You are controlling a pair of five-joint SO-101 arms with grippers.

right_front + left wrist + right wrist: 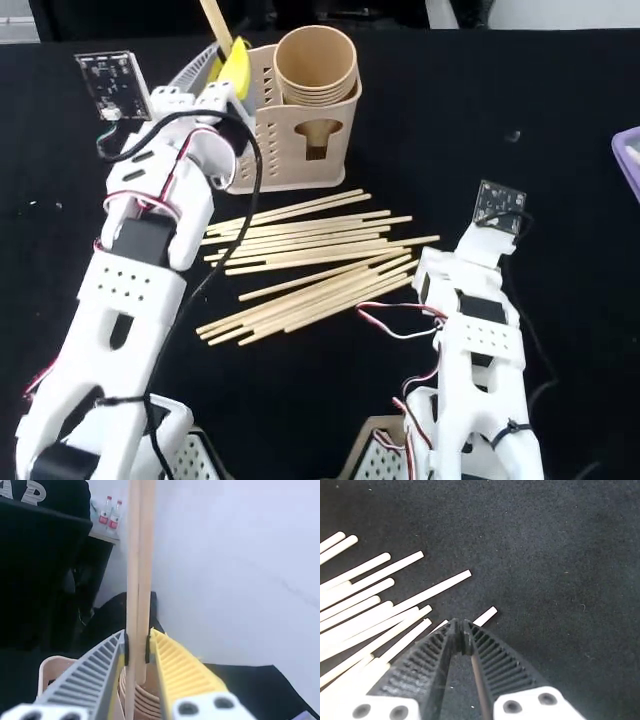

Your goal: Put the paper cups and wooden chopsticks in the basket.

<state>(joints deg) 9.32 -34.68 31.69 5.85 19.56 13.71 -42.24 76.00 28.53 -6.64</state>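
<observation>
A beige basket [300, 140] stands at the back of the black table with a stack of paper cups [316, 62] in one compartment. My left gripper [137, 647], one finger grey and one yellow, is shut on two wooden chopsticks [138, 570] held upright above the basket's left side, next to the cups [145, 697]. In the high view the same gripper [230, 68] sits at the basket's top left corner. Several loose chopsticks [310, 262] lie fanned on the table. My right gripper [460, 632] hangs shut just above their right ends [375, 595], with nothing between its fingers.
The right arm [470, 300] stands to the right of the chopstick pile. A purple container's edge [628, 150] shows at the far right. The left arm [150, 240] stretches along the left side toward the basket.
</observation>
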